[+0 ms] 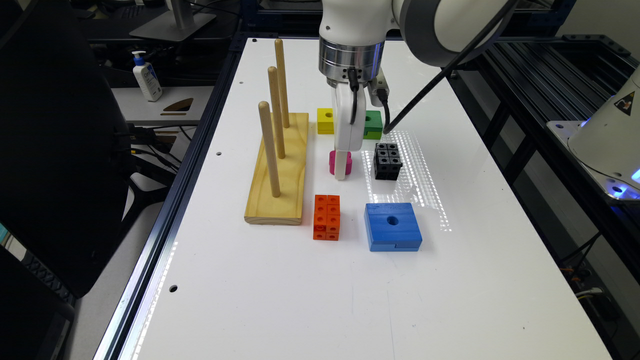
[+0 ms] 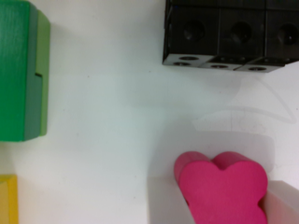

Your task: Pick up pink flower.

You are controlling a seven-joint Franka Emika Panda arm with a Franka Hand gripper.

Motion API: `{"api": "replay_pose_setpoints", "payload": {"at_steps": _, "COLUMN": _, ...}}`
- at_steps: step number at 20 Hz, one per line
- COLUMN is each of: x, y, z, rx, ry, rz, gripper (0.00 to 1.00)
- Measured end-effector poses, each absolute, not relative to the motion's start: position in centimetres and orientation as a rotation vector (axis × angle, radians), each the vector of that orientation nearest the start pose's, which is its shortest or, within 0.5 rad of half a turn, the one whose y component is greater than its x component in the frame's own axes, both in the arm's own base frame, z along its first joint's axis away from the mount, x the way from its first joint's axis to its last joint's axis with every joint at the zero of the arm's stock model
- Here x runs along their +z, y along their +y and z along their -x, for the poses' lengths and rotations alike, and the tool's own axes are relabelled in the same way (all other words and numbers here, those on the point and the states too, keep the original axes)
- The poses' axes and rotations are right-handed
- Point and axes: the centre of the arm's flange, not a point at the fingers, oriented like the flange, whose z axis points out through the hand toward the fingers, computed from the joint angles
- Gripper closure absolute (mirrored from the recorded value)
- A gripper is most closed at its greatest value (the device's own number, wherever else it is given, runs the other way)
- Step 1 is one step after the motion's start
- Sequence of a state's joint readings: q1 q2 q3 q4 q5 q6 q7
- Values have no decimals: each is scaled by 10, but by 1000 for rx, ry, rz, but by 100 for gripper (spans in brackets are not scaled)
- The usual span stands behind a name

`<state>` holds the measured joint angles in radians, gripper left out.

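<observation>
White table (image 1: 300, 300), tool (image 1: 341, 167) around pink flower (image 2: 224, 191).

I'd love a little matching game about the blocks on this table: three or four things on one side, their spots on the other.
Things:
1. pink flower
2. blue block
3. yellow cube
4. orange block

Places:
A. nearest the camera, in front of the black block
B. beside the wooden peg board's near end
C. at the gripper
D. far side, by the green block

Pairs: 1-C, 2-A, 3-D, 4-B
</observation>
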<state>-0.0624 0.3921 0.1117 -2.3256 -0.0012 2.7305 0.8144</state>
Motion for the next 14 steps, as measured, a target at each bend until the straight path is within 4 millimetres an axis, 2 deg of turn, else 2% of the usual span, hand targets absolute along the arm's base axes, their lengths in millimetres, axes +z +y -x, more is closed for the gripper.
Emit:
{"api": "replay_pose_setpoints", "payload": {"at_steps": 4, "x": 184, "y": 28, "z": -521, "rx": -9, "ry": 1166, "rz": 2867, "gripper": 100}}
{"api": "replay_pose_setpoints", "payload": {"at_steps": 9, "x": 213, "y": 27, "z": -522, "rx": -10, "ry": 1166, "rz": 2876, "gripper": 100}}
{"api": "replay_pose_setpoints", "payload": {"at_steps": 14, "x": 223, "y": 27, "z": -522, "rx": -22, "ry": 1164, "rz": 2876, "gripper": 100}}
